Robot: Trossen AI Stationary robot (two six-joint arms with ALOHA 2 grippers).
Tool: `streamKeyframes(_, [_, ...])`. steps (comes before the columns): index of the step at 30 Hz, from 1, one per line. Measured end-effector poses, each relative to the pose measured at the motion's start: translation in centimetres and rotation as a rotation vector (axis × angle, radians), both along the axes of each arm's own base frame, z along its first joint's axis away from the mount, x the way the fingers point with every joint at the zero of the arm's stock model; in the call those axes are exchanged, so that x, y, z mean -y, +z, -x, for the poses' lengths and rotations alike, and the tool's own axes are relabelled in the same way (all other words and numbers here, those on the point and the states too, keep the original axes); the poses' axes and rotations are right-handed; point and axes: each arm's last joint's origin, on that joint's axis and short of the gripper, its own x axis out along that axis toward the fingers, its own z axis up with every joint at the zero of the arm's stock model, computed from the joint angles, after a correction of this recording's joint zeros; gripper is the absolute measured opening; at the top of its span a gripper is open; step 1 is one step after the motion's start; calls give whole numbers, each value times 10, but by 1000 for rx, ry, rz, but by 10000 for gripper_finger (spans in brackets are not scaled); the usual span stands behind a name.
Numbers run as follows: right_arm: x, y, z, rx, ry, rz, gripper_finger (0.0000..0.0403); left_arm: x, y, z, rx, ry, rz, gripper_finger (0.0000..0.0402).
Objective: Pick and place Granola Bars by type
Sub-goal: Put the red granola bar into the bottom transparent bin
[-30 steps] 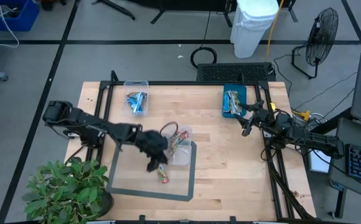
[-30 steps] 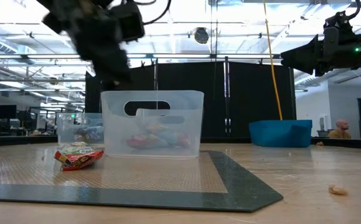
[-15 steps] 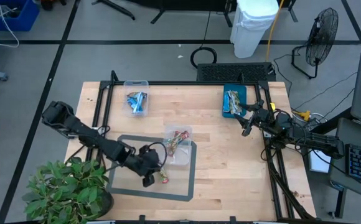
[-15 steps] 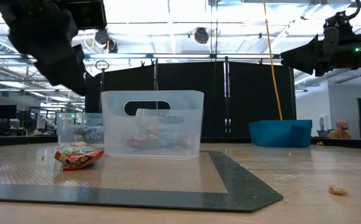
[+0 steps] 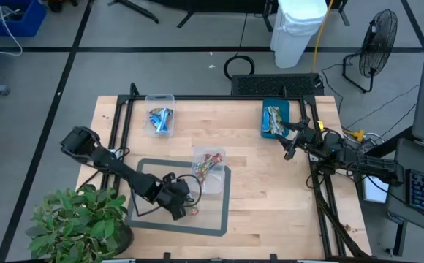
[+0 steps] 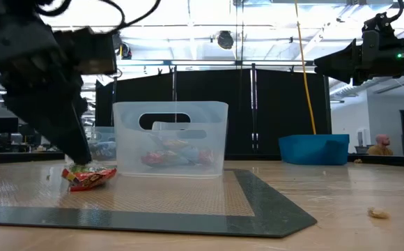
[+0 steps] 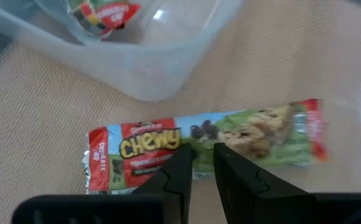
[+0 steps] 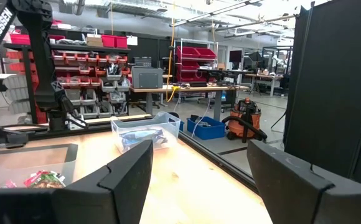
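Pick step in hand: left claw (image 7: 198, 163), fingers nearly pressed together, is lowered onto red-and-green Chewy bar (image 7: 205, 146) on grey mat (image 5: 142, 197), at 7 o'clock of clear tub (image 5: 210, 172). Firm pinch and lift needed next. Right claw (image 5: 291, 142) is parked spread at 3 o'clock on desk (image 5: 270, 197).

In the left wrist view the fingers (image 7: 243, 180) cover the middle of the granola bar (image 7: 199, 149); the clear tub (image 7: 131, 62) is cut off.

Left gripper (image 7: 198, 163) lowered, fingers seemingly nearly closed; right gripper (image 5: 288, 148) raised, fingers spread.
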Motion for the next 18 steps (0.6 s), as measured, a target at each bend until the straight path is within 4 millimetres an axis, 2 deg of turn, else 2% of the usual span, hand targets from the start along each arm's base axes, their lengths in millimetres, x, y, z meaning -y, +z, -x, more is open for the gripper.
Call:
streamKeyframes(8, [0,0,0,0,0,0,251,-6,-10,-2,-52,71,22,74])
streamKeyframes(18, [0,0,0,0,-1,0,251,-12,-1,12,-165,170,88,74])
